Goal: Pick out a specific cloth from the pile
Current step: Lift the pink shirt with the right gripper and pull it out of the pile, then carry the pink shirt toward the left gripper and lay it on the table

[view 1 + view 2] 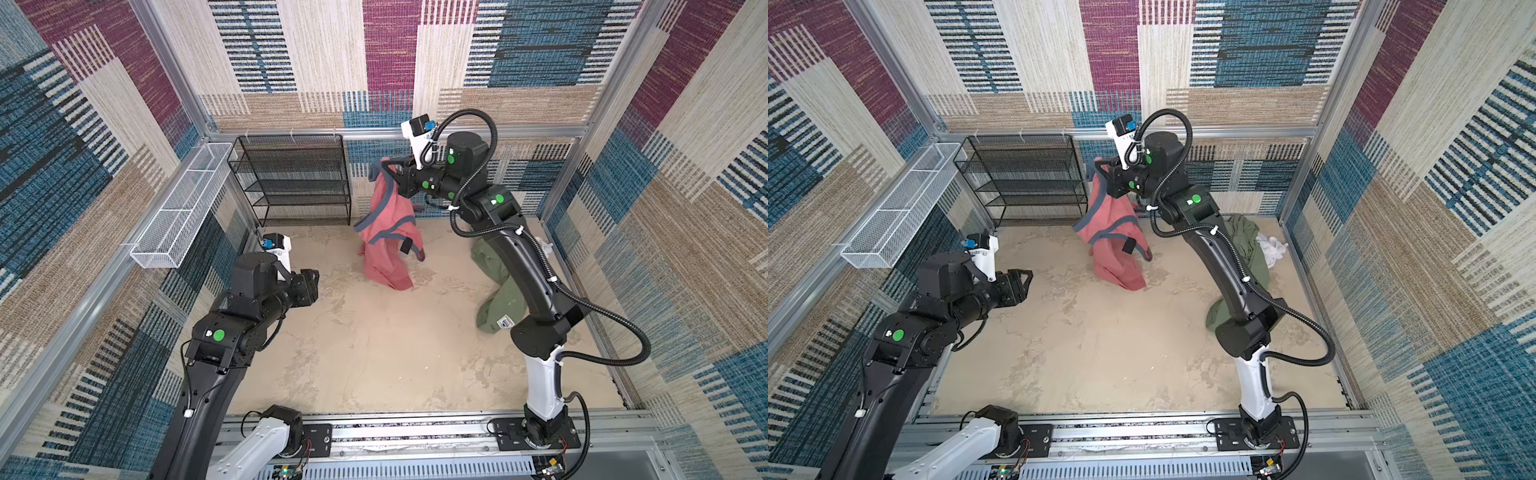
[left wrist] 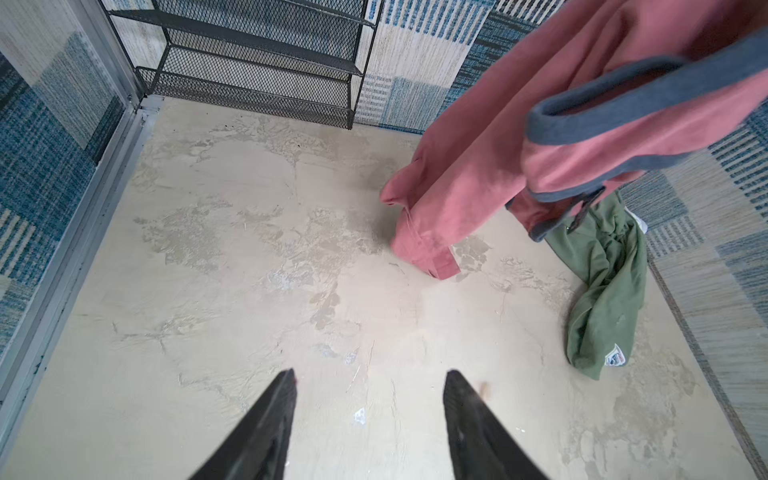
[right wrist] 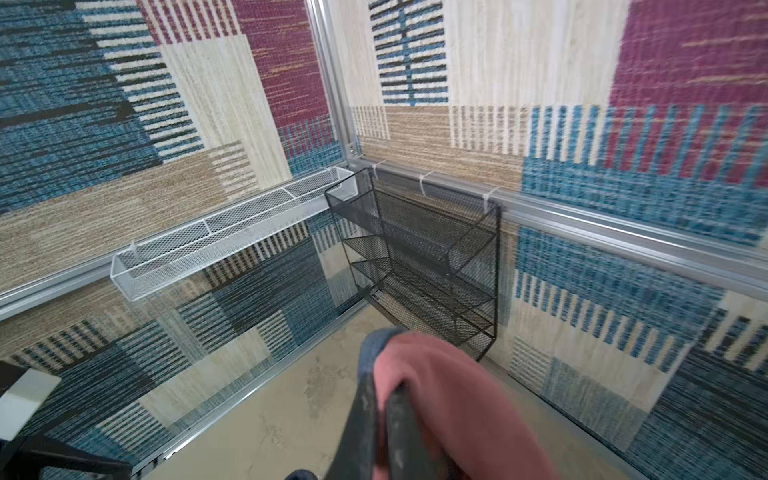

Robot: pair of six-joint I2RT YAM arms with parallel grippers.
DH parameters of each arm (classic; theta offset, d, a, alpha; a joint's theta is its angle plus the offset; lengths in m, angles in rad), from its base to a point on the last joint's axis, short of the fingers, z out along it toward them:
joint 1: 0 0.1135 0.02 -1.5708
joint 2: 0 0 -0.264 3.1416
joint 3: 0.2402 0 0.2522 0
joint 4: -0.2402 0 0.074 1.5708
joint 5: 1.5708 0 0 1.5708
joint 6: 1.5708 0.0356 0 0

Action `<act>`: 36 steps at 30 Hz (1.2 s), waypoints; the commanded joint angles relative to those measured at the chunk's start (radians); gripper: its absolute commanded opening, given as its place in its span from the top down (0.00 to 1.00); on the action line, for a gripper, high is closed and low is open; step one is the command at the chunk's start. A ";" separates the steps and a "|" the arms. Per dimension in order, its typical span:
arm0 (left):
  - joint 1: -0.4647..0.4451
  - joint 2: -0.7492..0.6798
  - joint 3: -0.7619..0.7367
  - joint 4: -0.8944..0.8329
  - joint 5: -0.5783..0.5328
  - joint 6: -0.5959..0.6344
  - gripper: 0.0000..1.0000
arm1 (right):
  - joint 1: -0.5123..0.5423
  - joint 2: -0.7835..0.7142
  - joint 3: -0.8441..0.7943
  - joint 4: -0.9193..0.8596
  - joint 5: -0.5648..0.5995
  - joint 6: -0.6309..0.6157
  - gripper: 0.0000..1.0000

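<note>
The cloth (image 1: pixel 386 237) (image 1: pixel 1115 245) (image 2: pixel 519 141), faded red with blue-grey trim, hangs from my right gripper (image 1: pixel 388 166) (image 1: pixel 1100 166) (image 3: pixel 382 386), which is shut on its top edge high near the back wall. The cloth's lower end touches the floor. The pile (image 1: pixel 496 286) (image 1: pixel 1250 245) lies at the right, partly hidden by the right arm: an olive green garment (image 2: pixel 602 286) with a small patch, and a white cloth (image 1: pixel 1273 247) behind it. My left gripper (image 1: pixel 309 284) (image 1: pixel 1019 282) (image 2: pixel 370 374) is open and empty, left of the hanging cloth, over the bare floor.
A black mesh shelf rack (image 1: pixel 291 178) (image 3: pixel 428 266) stands against the back wall, just left of the hanging cloth. A white mesh tray (image 1: pixel 178 208) (image 3: pixel 224 237) is fixed along the left wall. Patterned walls enclose the beige floor (image 1: pixel 374 340).
</note>
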 commanded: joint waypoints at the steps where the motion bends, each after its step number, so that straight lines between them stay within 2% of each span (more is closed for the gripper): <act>1: 0.000 -0.010 0.012 -0.058 -0.034 -0.007 0.40 | 0.026 0.041 0.015 0.148 -0.056 0.036 1.00; 8: 0.000 -0.049 0.020 -0.101 -0.048 -0.008 0.40 | 0.099 0.199 0.105 0.243 -0.126 0.102 1.00; 14: 0.000 -0.093 0.029 -0.146 -0.050 -0.008 0.40 | 0.182 0.288 0.102 0.320 -0.157 0.124 1.00; 21: 0.000 -0.142 0.045 -0.203 -0.020 -0.018 0.40 | 0.285 0.412 0.087 0.322 -0.165 0.144 1.00; 24: 0.000 -0.161 0.049 -0.225 -0.024 -0.020 0.40 | 0.328 0.446 0.052 0.329 -0.160 0.149 0.93; 28: 0.000 -0.184 0.049 -0.237 -0.024 -0.031 0.40 | 0.374 0.472 0.007 0.349 -0.181 0.168 0.72; 30: 0.000 -0.188 0.051 -0.244 -0.019 -0.034 0.40 | 0.387 0.472 0.003 0.328 -0.180 0.169 0.56; 32: 0.000 -0.188 0.052 -0.249 -0.012 -0.039 0.40 | 0.391 0.444 -0.035 0.325 -0.172 0.169 0.48; 34: 0.000 -0.186 0.045 -0.247 -0.008 -0.045 0.41 | 0.392 0.374 -0.142 0.361 -0.149 0.172 0.42; 36: 0.000 -0.182 0.032 -0.249 -0.009 -0.048 0.40 | 0.390 0.272 -0.306 0.438 -0.092 0.168 0.40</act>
